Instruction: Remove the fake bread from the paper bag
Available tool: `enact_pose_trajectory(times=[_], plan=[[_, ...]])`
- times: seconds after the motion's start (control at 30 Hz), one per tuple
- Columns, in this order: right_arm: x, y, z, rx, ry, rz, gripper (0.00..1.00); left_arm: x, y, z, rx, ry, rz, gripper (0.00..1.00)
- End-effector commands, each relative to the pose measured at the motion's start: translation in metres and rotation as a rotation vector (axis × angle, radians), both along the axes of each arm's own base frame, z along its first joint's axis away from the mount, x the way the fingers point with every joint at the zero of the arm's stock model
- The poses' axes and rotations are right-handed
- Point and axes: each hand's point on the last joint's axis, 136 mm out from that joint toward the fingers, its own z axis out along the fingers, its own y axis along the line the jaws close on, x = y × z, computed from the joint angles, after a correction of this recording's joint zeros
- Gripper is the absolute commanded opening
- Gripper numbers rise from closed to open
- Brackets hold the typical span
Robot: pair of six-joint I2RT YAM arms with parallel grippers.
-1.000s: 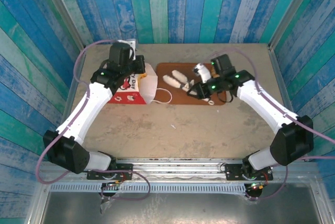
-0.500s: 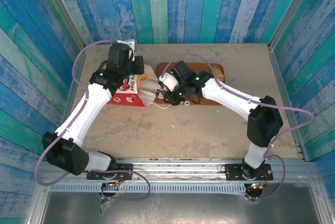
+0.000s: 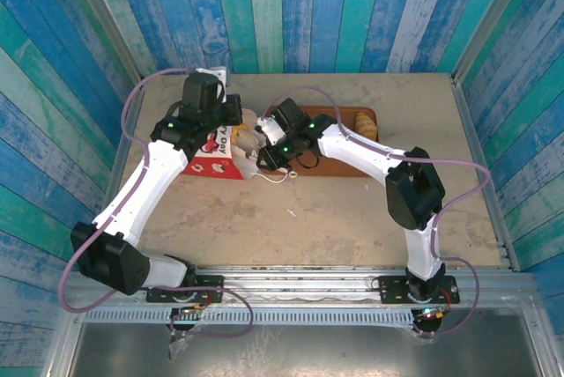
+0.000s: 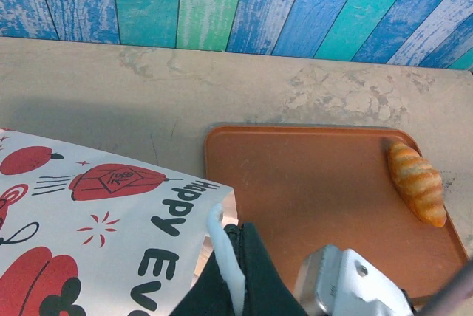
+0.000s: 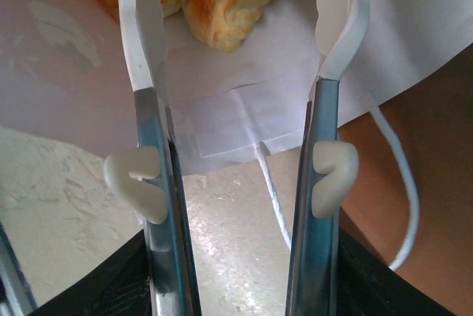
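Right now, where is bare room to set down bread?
The tray is bare from its left edge to the croissant at its right end; the table in front is bare too. Crowded at the bag mouth, where the left gripper pinches the rim and the open right gripper reaches in.

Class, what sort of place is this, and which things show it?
Probably a robot test cell: two white robot arms bolted to a metal rail at the edge of a beige table, blue-green painted plank panels walling it in, and a golden plastic croissant on a flat brown tray.
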Motion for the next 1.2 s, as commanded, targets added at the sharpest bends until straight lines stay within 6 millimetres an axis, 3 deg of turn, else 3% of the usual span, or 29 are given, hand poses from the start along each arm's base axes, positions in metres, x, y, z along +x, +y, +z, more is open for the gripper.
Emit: enact_pose_trajectory(times=[0.0, 0.27, 0.43, 0.67, 0.87, 1.17], plan=[[0.002, 0.014, 0.003, 0.07, 0.072, -0.065, 0.54, -0.009, 0.004, 0.023, -0.024, -0.065, 0.009, 0.0], [0.0, 0.026, 0.0, 0.098, 0.121, -0.041, 0.53, -0.008, 0.002, 0.023, -0.036, -0.068, 0.005, 0.0], [-0.001, 0.026, 0.01, 0.117, 0.106, -0.037, 0.42, -0.007, 0.002, 0.022, -0.044, -0.065, 0.009, 0.0], [-0.003, 0.002, 0.049, 0.117, -0.036, -0.05, 0.37, -0.005, 0.009, 0.022, -0.058, -0.084, 0.062, 0.0], [-0.011, -0.019, 0.047, 0.047, -0.059, -0.066, 0.38, -0.005, 0.013, 0.026, -0.065, -0.1, 0.084, 0.0], [-0.012, -0.071, 0.056, -0.101, -0.129, -0.096, 0.39, -0.005, 0.012, 0.027, -0.083, -0.107, 0.086, 0.0]])
